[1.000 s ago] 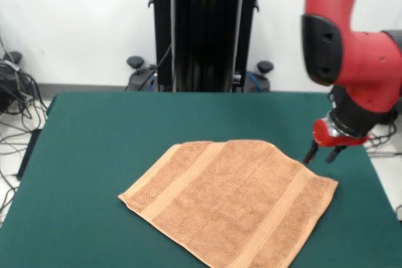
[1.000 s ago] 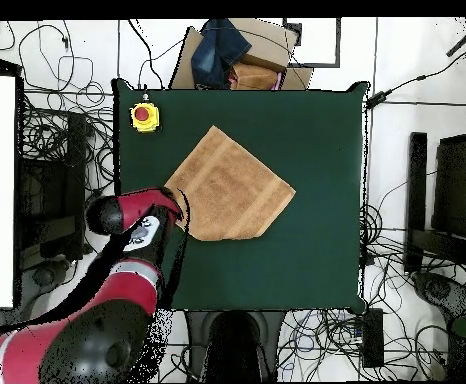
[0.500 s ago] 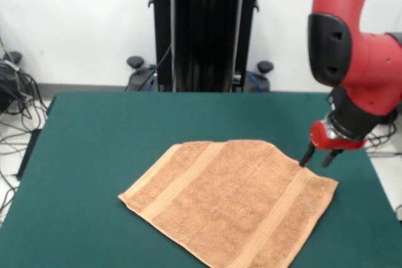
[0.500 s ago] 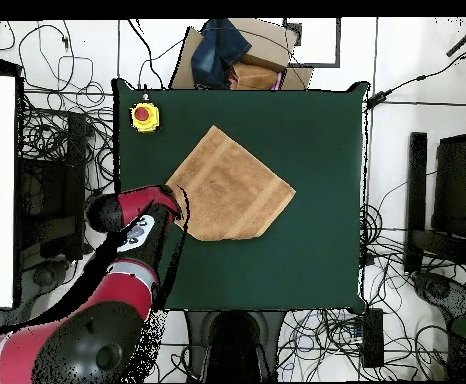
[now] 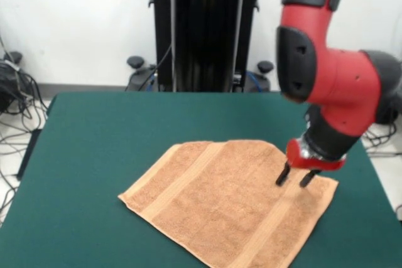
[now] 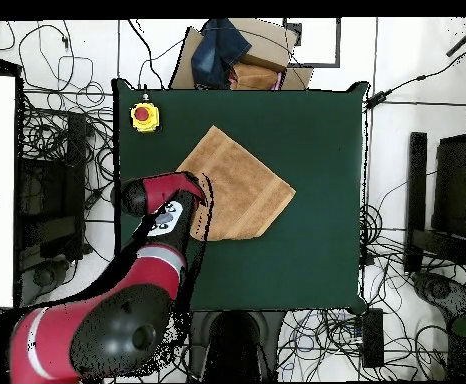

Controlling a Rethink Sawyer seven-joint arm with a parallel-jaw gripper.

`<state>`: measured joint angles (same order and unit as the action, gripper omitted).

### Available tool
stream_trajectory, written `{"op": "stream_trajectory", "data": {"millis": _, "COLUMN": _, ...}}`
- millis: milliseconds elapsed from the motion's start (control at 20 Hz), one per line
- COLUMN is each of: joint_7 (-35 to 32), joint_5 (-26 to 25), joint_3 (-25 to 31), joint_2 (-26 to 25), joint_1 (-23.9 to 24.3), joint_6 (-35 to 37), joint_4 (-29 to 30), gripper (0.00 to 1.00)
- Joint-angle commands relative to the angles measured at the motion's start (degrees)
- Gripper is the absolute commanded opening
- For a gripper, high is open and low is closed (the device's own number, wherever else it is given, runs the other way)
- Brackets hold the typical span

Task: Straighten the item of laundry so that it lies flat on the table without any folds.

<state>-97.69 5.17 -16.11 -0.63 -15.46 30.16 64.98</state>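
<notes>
Pincer (image 5: 296, 181), fully open and empty over the towel (image 5: 220, 199) at lower right, could bunch cloth into new folds.

Red/black arm bent down from above, wrist vertical, gripper (image 5: 295, 179) pointing down, fingers (image 5: 283, 174) fully apart

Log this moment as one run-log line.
gripper: jaws open, over towel's corner by stripe band | towel: spread on table, one corner looks folded under | grasp: none
</notes>
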Motion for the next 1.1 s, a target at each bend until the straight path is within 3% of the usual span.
{"op": "stream_trajectory", "data": {"millis": 50, "joint_7": -6.47, "joint_5": -1.81, "joint_3": 1.41, "joint_2": -7.42, "joint_1": 2.71, "joint_6": -2.05, "joint_4": -6.11, "gripper": 1.00}}
{"op": "stream_trajectory", "data": {"millis": 450, "joint_7": -6.86, "joint_5": -1.53, "joint_3": 2.55, "joint_2": -8.15, "joint_1": 2.44, "joint_6": -0.82, "joint_4": -8.36, "gripper": 1.00}}
{"op": "stream_trajectory", "data": {"millis": 750, "joint_7": -5.78, "joint_5": -1.33, "joint_3": 6.06, "joint_2": 1.83, "joint_1": 1.60, "joint_6": -0.02, "joint_4": 2.56, "gripper": 1.00}}
{"op": "stream_trajectory", "data": {"millis": 1100, "joint_7": -6.23, "joint_5": -0.32, "joint_3": 7.56, "joint_2": 6.66, "joint_1": 0.66, "joint_6": 1.86, "joint_4": 6.51, "gripper": 1.00}}
